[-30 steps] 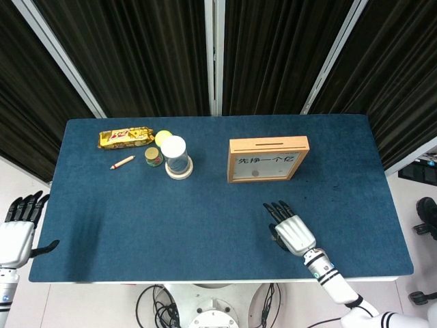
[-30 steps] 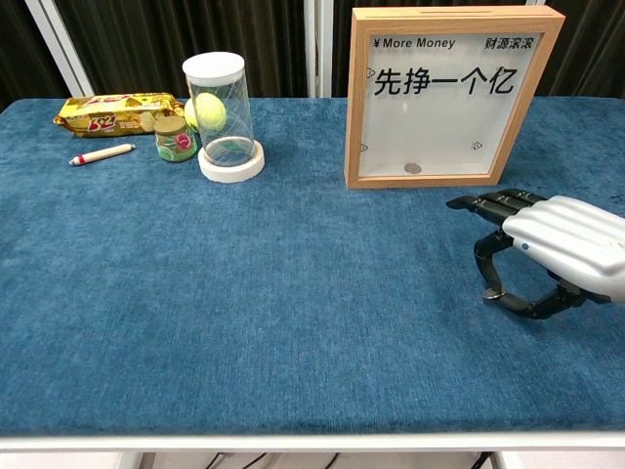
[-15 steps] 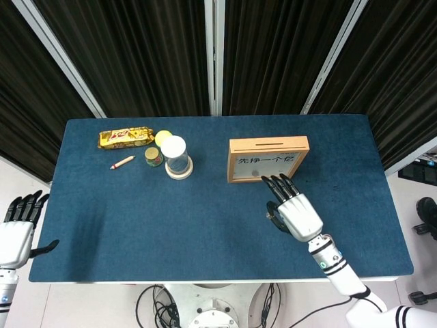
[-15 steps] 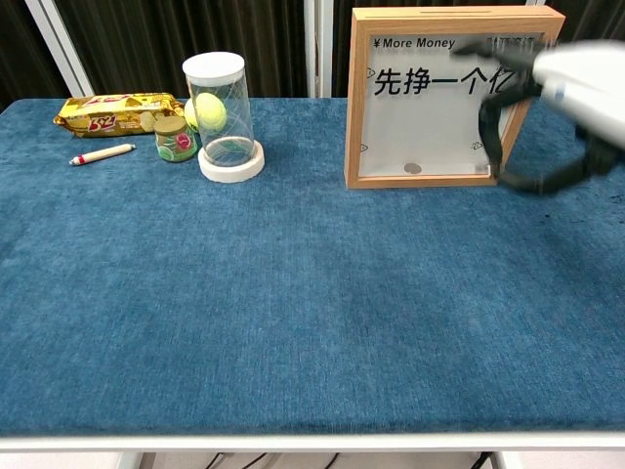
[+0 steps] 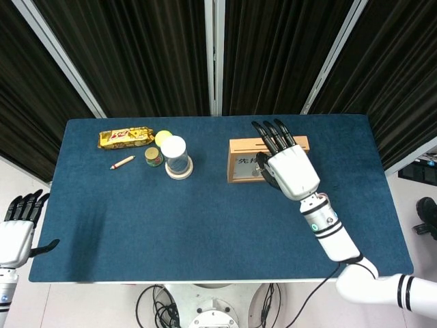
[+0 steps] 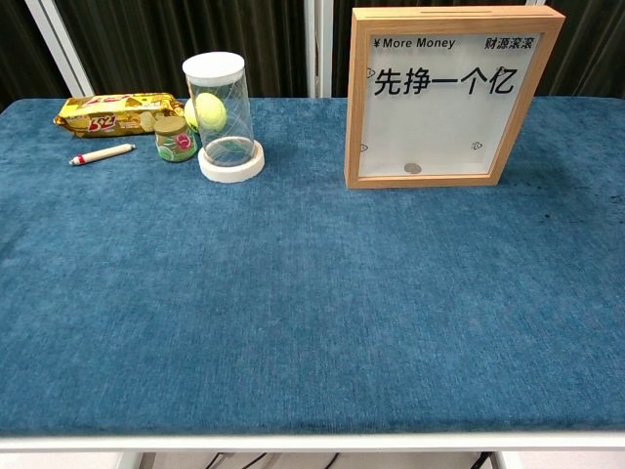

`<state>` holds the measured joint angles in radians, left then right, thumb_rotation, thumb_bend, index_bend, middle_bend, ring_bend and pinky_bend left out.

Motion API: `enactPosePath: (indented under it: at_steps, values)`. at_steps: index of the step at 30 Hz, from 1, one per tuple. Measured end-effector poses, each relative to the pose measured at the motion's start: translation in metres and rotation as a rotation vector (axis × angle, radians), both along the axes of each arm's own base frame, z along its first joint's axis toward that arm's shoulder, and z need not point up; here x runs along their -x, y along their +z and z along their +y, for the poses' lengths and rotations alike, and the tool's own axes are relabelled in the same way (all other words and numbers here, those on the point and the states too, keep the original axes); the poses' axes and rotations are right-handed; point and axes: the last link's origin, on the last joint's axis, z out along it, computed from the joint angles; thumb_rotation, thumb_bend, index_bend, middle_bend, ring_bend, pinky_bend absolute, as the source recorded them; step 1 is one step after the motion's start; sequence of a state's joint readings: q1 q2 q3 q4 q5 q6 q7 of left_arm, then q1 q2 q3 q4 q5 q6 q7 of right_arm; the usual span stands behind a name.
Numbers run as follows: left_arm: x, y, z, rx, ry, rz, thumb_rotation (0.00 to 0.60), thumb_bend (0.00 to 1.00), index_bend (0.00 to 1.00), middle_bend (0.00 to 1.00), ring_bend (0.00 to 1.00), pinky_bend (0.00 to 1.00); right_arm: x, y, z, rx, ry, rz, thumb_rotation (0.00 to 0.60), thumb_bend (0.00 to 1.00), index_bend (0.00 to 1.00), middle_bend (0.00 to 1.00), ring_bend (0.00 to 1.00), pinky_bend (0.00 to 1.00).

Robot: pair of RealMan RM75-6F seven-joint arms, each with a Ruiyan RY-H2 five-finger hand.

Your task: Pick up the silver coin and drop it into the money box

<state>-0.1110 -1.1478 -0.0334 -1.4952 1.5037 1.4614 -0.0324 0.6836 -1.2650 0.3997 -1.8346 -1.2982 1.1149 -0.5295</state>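
Right hand [image 5: 292,171]: raised over the money box [image 6: 453,96], back of the hand toward the head camera, fingers [image 5: 273,135] extended across the box's top edge; out of the chest view. Whether anything is pinched beneath the palm cannot be told.
Left hand [image 5: 18,229]: off the table's [image 6: 293,313] left edge, fingers apart, holding nothing.
Silver coin: no loose coin shows on the table in either view. A small round disc [image 6: 413,168] lies at the bottom of the box behind its clear front; whether this is the task's coin cannot be told.
Slot: a thin dark line along the box's top, largely hidden by the hand in the head view.
Risk 1: a coin released off the narrow slot would probably bounce from the wooden frame onto the table.
Risk 2: the box stands upright on a thin edge, so a push from the fingers could topple it backward.
Risk 3: the palm hides the slot from above, which makes alignment hard to judge.
Writing, box: "¥ More Money", "财源滚滚", and large "先挣一个亿".
Writing, snack packet [image 6: 115,111]: red lettering, too small to read.
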Motion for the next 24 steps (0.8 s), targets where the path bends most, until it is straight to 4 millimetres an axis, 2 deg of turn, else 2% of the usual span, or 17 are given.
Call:
enactPosePath:
  at_steps: [6, 12, 24]
  values:
    - [0.003, 0.001, 0.000, 0.002, 0.007, -0.002, 0.600, 0.12, 0.05, 0.00, 0.00, 0.00, -0.016, 0.000, -0.030, -0.022, -0.099, 0.021, 0.600, 0.34, 0.73, 0.00, 0.00, 0.00]
    - [0.006, 0.004, 0.001, 0.003, 0.016, -0.005, 0.600, 0.12, 0.05, 0.01, 0.00, 0.00, -0.031, 0.002, -0.051, -0.042, -0.193, 0.017, 0.600, 0.34, 0.74, 0.00, 0.00, 0.00]
    - [0.008, 0.008, 0.004, 0.016, 0.016, -0.011, 0.600, 0.12, 0.05, 0.01, 0.00, 0.00, -0.032, 0.016, -0.078, -0.101, -0.482, -0.020, 0.600, 0.37, 0.74, 0.00, 0.00, 0.00]
